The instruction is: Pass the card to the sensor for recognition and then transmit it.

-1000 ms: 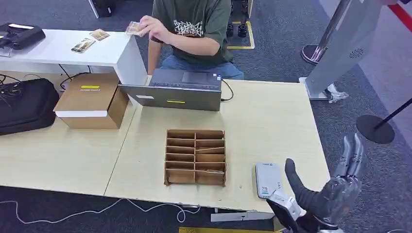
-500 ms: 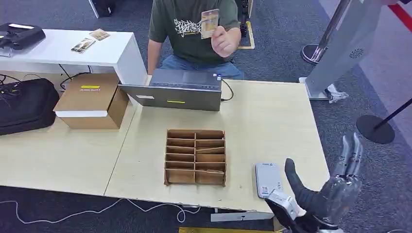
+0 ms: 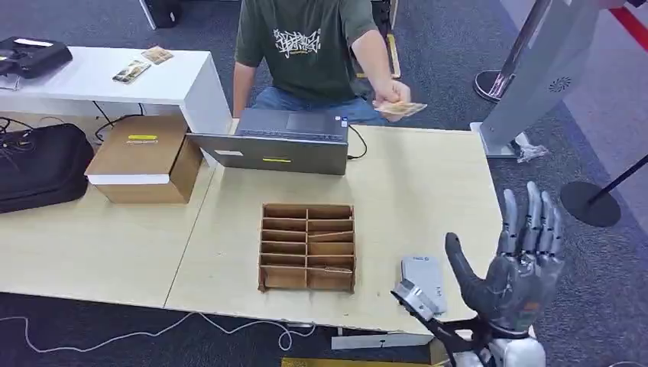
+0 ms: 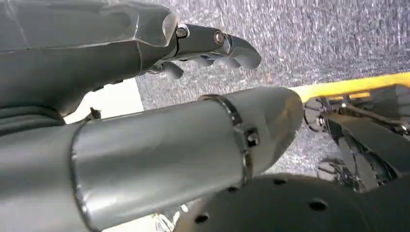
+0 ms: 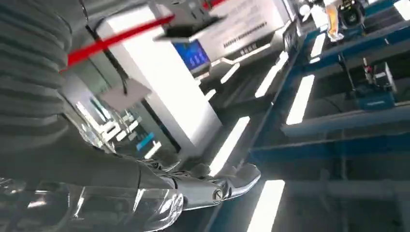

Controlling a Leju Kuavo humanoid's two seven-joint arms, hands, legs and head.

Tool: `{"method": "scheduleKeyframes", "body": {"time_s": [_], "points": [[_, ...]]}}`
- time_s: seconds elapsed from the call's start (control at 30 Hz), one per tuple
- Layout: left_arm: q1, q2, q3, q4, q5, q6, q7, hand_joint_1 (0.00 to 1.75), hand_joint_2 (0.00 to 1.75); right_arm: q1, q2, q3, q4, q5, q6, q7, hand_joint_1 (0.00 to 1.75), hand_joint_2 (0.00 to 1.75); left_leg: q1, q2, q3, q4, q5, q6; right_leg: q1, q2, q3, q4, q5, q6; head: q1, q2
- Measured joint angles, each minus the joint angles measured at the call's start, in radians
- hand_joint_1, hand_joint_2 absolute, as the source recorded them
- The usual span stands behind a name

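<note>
Right hand (image 3: 520,279) raised off the bench's near right corner, fingers (image 3: 531,225) spread wide and upright, holding nothing. Left hand (image 4: 145,48) over carpet in left wrist view, fingers (image 4: 227,43) extended with nothing in them. Grey sensor (image 3: 422,281) flat at near right edge of the bench (image 3: 428,191), small label on it unreadable. Cardboard divider box (image 3: 307,247) mid-bench near the front edge, two columns of slots, contents can't be made out. Grey laptop (image 3: 279,141) at far edge, yellow strip on its lid. Cardboard box (image 3: 144,158) at left, yellow label unreadable. Card (image 3: 401,109) held in person's hand (image 3: 390,93) above far edge, right of laptop. Person's shirt (image 3: 306,42) has white print, illegible.
</note>
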Motion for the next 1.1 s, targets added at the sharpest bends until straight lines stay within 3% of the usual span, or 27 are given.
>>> {"method": "scheduleKeyframes", "body": {"time_s": [0.27,0.37,0.47,0.67,0.87,0.93,1.1], "points": [[-0.005,0.017,0.000,0.000,-0.050,-0.001,0.009,0.00,0.00,-0.213,-0.042,0.003,0.133,0.090,0.000,0.178,0.00,1.75,0.000,0.000,0.002,0.000,0.002,-0.001,0.000,0.001,0.000,0.000,0.001,-0.001,0.000,0.000],[-0.011,0.021,0.000,-0.001,-0.073,-0.001,0.017,0.00,0.00,-0.279,-0.078,0.027,0.175,0.091,0.000,0.230,0.00,1.75,0.000,0.001,0.002,0.000,0.002,-0.001,0.000,0.001,0.000,0.000,0.001,-0.001,0.000,0.000],[-0.016,0.029,0.000,-0.005,-0.094,-0.002,0.026,0.00,0.00,-0.342,-0.144,0.076,0.220,0.091,0.000,0.342,0.00,1.75,0.000,0.001,0.001,0.000,0.002,-0.001,0.000,0.001,0.000,0.000,0.001,-0.001,0.000,0.000],[-0.021,0.040,0.000,-0.012,-0.109,-0.003,0.026,0.00,0.00,-0.498,-0.324,0.306,0.352,0.092,0.000,0.666,0.00,1.75,0.000,0.003,0.002,0.001,0.002,-0.001,0.000,0.002,-0.001,0.000,0.003,-0.001,-0.001,0.000],[-0.028,0.045,0.000,-0.018,-0.109,-0.007,0.028,0.00,0.00,-0.650,-0.413,0.590,0.491,0.091,0.000,0.930,0.00,1.75,0.000,0.002,0.001,0.001,0.002,-0.001,0.000,0.003,-0.002,0.001,0.003,-0.001,-0.001,0.000],[-0.031,0.046,0.000,-0.020,-0.112,-0.011,0.035,0.00,0.00,-0.692,-0.426,0.674,0.543,0.092,0.000,0.927,0.00,1.75,0.001,0.003,0.002,0.001,0.002,-0.001,0.000,0.003,-0.002,0.001,0.003,-0.001,0.000,0.000],[-0.031,0.049,0.000,-0.021,-0.112,-0.016,0.040,0.00,0.00,-0.740,-0.428,0.748,0.618,0.091,0.000,0.892,0.00,1.75,0.001,0.001,0.001,0.001,0.002,-0.001,0.001,0.002,-0.002,0.001,0.003,-0.001,-0.001,0.000]]}}
